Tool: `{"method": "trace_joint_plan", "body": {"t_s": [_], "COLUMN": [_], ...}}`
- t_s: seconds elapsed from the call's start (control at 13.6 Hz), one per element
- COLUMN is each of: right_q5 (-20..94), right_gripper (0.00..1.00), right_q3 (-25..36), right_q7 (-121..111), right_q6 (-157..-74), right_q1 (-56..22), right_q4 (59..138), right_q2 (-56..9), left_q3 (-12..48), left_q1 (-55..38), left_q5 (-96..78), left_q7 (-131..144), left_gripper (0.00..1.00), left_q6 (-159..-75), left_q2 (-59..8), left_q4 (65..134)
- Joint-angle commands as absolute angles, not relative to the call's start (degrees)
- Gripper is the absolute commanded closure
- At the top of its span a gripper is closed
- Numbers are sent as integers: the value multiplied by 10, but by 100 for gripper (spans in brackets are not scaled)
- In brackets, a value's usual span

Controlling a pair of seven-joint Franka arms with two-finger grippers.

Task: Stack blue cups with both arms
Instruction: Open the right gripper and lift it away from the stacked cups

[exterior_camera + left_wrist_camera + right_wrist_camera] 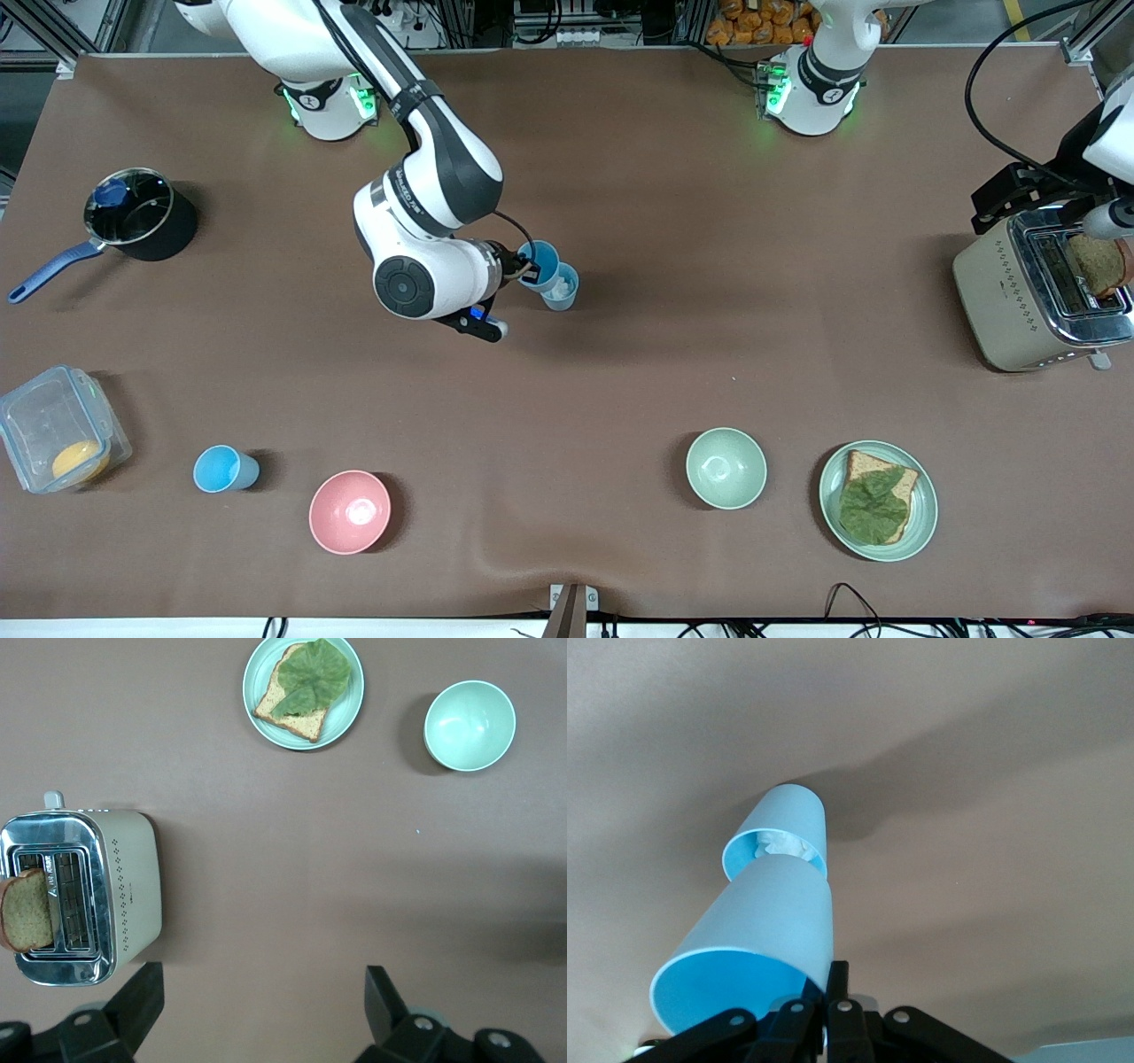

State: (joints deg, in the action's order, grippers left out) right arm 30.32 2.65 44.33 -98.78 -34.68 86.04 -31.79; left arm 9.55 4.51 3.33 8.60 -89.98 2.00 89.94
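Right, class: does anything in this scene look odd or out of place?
Yes. The lower cup has something white and crumpled inside, just where the right claw is pushing the held cup. A third cup sits alone beside the pink bowl.

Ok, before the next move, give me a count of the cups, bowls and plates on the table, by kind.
Blue cups: 3. One is held by the right gripper, its base entering another on the table; a third stands beside the pink bowl.
Bowls: 2, pink and pale green.
Plates: 1, the green plate with bread and a leaf.
Total: 6.
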Motion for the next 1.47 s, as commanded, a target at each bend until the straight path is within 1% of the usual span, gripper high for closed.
{"method": "trace_joint_plan", "body": {"t_s": [0.0, 0.15, 0.66, 0.73, 0.81, 0.88, 0.95, 1.1, 1.25, 1.4], "right_q5": [325, 330, 330, 324, 324, 325, 328, 328, 326, 304], "right_gripper": [100, 100, 100, 46, 0, 0, 0, 0, 0, 0], "right_q3": [25, 25, 25, 25, 27, 28, 26, 26, 26, 27], "right_q7": [450, 450, 449, 449, 449, 444, 441, 411, 359, 322], "right_q6": [-1005, -1014, -1041, -1039, -1035, -1033, -1015, -943, -898, -893], "right_q1": [-350, -352, -374, -371, -362, -341, -301, -222, -156, -118], "right_q4": [861, 862, 863, 860, 857, 846, 832, 786, 746, 733], "right_q2": [-323, -329, -361, -359, -351, -344, -336, -332, -332, -332], "left_q3": [77, 66, 67, 67, 67, 67, 67, 67, 67, 66], "left_q1": [27, 16, 16, 16, 16, 16, 16, 16, 16, 16], "left_q5": [23, 24, 23, 23, 23, 23, 23, 23, 23, 23], "left_q7": [70, 70, 71, 70, 71, 71, 70, 71, 71, 71], "left_gripper": [0, 0, 0, 0, 0, 0, 0, 0, 0, 0], "left_q6": [-895, -895, -896, -896, -896, -896, -896, -896, -896, -896], "left_q2": [34, 34, 32, 32, 32, 31, 32, 32, 32, 32], "left_q4": [914, 916, 915, 915, 915, 914, 914, 914, 914, 914]}}
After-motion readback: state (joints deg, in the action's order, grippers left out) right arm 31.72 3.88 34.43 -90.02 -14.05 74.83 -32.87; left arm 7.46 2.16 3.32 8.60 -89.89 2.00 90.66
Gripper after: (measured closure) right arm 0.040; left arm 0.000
